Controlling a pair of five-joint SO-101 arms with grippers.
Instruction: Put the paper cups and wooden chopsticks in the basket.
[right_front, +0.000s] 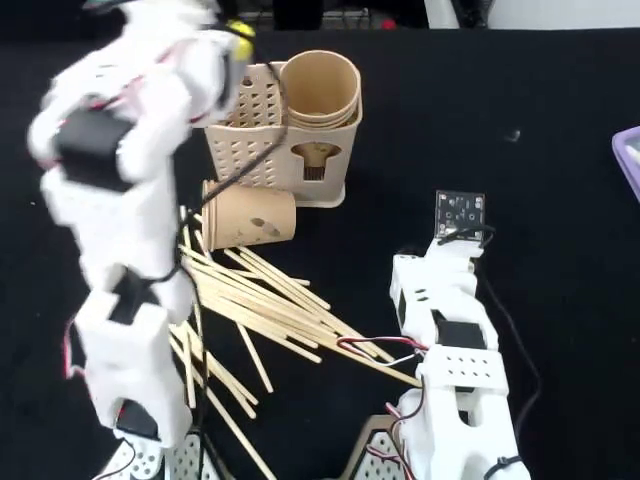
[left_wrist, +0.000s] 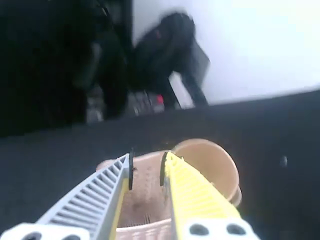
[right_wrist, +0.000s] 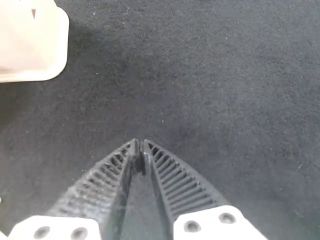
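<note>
The beige perforated basket stands at the back of the table, with stacked paper cups upright in its right compartment. Another paper cup lies on its side just in front of the basket. Several wooden chopsticks are scattered on the black table in front of that. My left gripper hangs above the basket with its grey and yellow fingers slightly open and nothing between them; the stacked cups sit beside it. My right gripper is shut and empty, low over bare table near a basket corner.
The left arm rises high over the table's left side and the chopstick pile. The right arm lies at the front right. A purple object shows at the right edge. The black table is bare at the back right.
</note>
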